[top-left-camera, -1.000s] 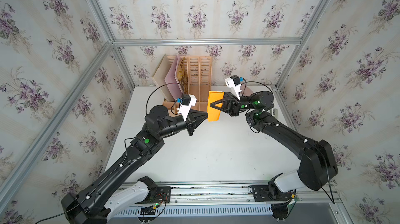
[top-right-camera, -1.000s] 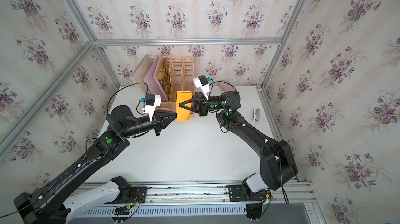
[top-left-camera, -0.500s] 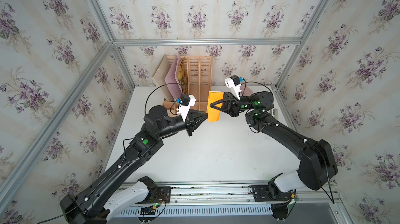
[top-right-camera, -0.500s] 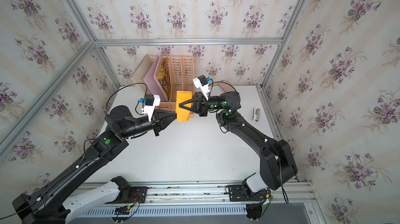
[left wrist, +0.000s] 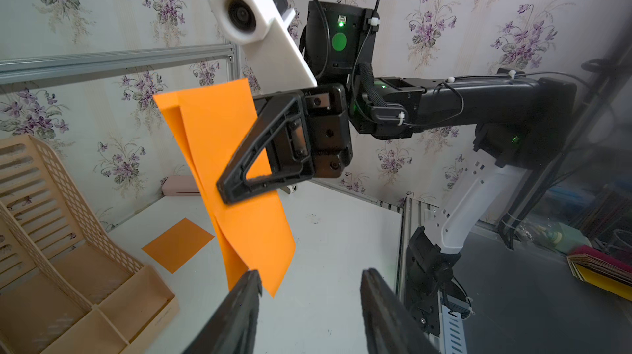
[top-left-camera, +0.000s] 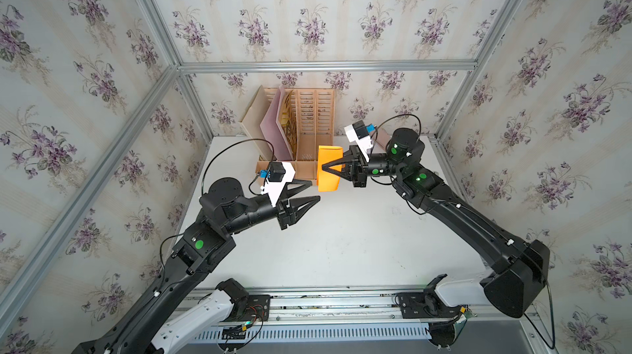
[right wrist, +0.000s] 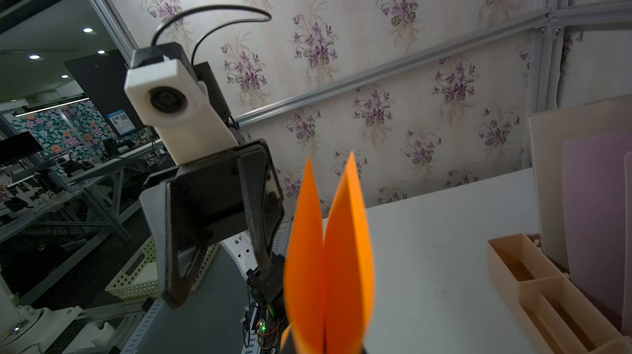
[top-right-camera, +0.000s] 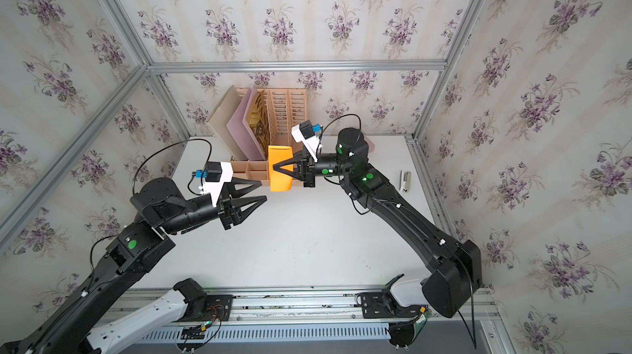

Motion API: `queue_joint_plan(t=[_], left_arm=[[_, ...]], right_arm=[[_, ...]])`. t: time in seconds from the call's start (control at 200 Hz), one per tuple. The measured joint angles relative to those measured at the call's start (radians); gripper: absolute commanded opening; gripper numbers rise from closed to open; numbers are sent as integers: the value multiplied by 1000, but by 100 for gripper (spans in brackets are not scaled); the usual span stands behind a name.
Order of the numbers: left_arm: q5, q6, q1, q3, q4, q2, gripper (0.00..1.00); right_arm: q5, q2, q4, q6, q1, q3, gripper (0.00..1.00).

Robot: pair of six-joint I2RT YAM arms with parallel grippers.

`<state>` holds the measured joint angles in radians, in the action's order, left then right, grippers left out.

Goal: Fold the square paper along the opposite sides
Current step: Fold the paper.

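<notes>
The orange square paper point(top-left-camera: 329, 156) point(top-right-camera: 278, 155) hangs folded in the air in front of the file rack. Its two halves splay apart at the free edges point(right wrist: 328, 267). My right gripper point(top-left-camera: 324, 168) point(top-right-camera: 273, 168) is shut on the paper, pinching both layers near the middle point(left wrist: 224, 191). My left gripper point(top-left-camera: 315, 190) point(top-right-camera: 263, 190) stands open just below and left of the paper, with nothing between its fingers point(left wrist: 253, 280). The paper's lower corner point(left wrist: 273, 287) hangs close to one left finger. A second orange square point(left wrist: 178, 244) lies flat on the table.
A beige file rack point(top-left-camera: 307, 130) with a pink board point(top-left-camera: 273, 130) and a beige board stands at the back of the white table point(top-left-camera: 342, 239). A small stapler-like object point(top-right-camera: 405, 181) lies at the table's right edge. A pink case point(left wrist: 181, 186) sits by the back wall.
My left gripper has opened, let go of the paper and drawn back a little to the left. The right gripper has moved the paper a little to the left.
</notes>
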<state>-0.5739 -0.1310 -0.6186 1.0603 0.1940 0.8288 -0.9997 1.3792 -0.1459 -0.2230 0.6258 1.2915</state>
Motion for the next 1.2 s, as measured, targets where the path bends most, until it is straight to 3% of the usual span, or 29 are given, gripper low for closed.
queue_joint_plan(t=[0.18,0.415,0.994,1.104,1.199], left_arm=[[40,-12,0,31,-31,71,52],[65,-16,0,68,-70,109,54],[-67,-26,0,82,-84,157,59],[-77,-26,2,82,-87,164,56],[-80,-29,2,77,-104,166,45]], right_arm=[[40,-35,165,144,29,-8,0],[35,-98,235,248,29,-50,0],[-91,-90,174,277,29,-60,0],[-119,-90,144,274,29,-67,0],[-140,-90,117,263,29,-78,0]])
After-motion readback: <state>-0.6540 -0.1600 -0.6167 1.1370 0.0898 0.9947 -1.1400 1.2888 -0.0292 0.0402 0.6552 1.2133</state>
